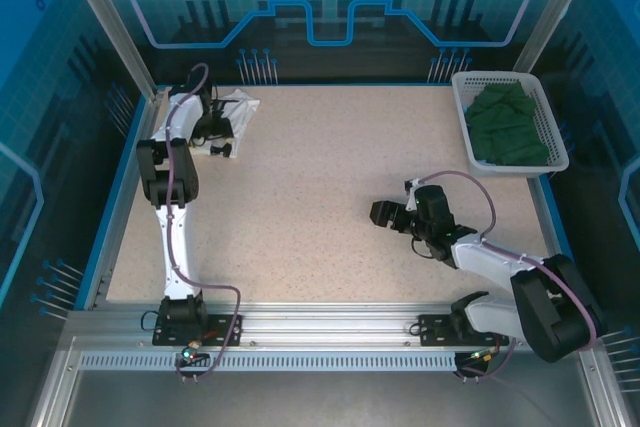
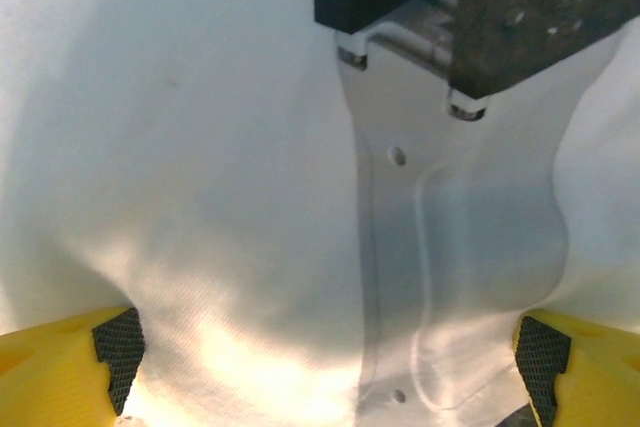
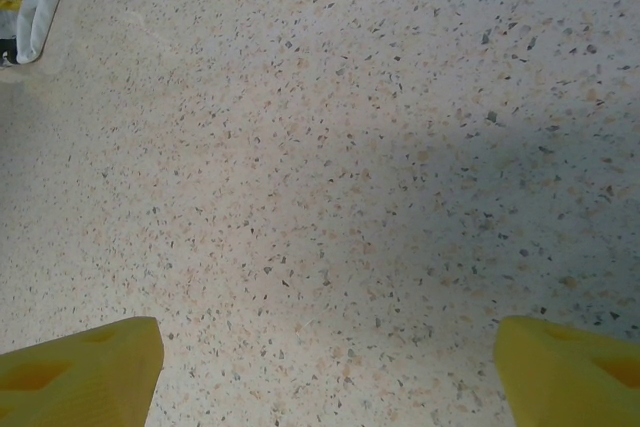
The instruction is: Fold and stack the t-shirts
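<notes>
The white tee (image 1: 238, 105) lies folded at the surface's (image 1: 320, 177) 11 o'clock corner, and the left fingers (image 2: 60, 372) are spread wide right over its cloth, with nothing pinched. The green tee (image 1: 508, 127) is heaped in the basket (image 1: 460, 97) at 1 o'clock. The right fingers (image 3: 80, 367) are held spread above bare surface, just off centre toward 4 o'clock.
</notes>
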Controlling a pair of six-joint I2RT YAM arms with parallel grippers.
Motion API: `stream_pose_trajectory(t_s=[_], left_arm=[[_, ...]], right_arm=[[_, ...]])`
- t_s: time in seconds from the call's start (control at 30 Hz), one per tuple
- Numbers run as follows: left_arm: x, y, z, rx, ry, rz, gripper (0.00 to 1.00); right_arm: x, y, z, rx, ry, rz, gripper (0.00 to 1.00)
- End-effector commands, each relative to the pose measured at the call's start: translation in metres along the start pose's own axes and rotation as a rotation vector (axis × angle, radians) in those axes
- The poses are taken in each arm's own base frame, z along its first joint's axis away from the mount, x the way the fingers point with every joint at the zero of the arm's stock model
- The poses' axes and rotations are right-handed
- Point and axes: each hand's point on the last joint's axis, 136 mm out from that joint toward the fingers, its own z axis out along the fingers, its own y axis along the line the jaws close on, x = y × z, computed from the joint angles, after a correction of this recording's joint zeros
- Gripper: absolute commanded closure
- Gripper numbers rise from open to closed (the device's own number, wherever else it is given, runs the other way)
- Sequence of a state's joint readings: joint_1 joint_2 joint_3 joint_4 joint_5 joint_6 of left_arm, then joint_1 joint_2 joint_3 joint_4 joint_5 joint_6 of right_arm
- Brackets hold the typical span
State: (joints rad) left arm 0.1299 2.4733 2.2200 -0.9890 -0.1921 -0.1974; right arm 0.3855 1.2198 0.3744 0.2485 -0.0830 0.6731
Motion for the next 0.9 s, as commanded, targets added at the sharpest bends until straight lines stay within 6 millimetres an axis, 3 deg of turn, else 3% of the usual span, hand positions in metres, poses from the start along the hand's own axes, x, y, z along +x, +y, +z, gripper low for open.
stream_pose_trajectory(t_s=[0.0,0.13,0.23,0.3,0.4,0.53,0.67,0.77,0.87], left_arm=[[-0.006,-0.013,-0.021,0.098,0.000,-0.065,0.01],[-0.010,-0.024,-0.067,0.164,-0.047,-0.116,0.01],[-0.010,-0.034,-0.126,0.236,-0.174,-0.132,0.01],[-0.005,-0.036,-0.173,0.278,-0.273,-0.149,0.01],[0.016,-0.034,-0.229,0.320,-0.399,-0.188,0.01],[0.054,-0.029,-0.279,0.379,-0.614,-0.179,0.01],[0.090,-0.002,-0.290,0.416,-0.811,-0.204,0.01],[0.115,0.023,-0.275,0.416,-0.970,-0.249,0.01],[0.136,0.036,-0.245,0.356,-1.014,-0.188,0.01]], right_arm=[[-0.018,0.011,-0.005,-0.027,-0.053,-0.022,0.13],[-0.022,0.010,-0.013,-0.012,-0.080,-0.038,0.12],[-0.030,0.006,-0.028,0.030,-0.133,-0.064,0.12],[-0.038,-0.008,-0.045,0.122,-0.192,-0.052,0.01],[-0.057,-0.022,-0.074,0.206,-0.299,-0.013,0.00],[-0.085,-0.028,-0.105,0.259,-0.392,0.011,0.00],[-0.110,-0.045,-0.127,0.432,-0.488,-0.080,0.00],[-0.122,-0.042,-0.113,0.441,-0.487,-0.324,0.00],[-0.124,-0.038,-0.093,0.413,-0.455,-0.521,0.00]])
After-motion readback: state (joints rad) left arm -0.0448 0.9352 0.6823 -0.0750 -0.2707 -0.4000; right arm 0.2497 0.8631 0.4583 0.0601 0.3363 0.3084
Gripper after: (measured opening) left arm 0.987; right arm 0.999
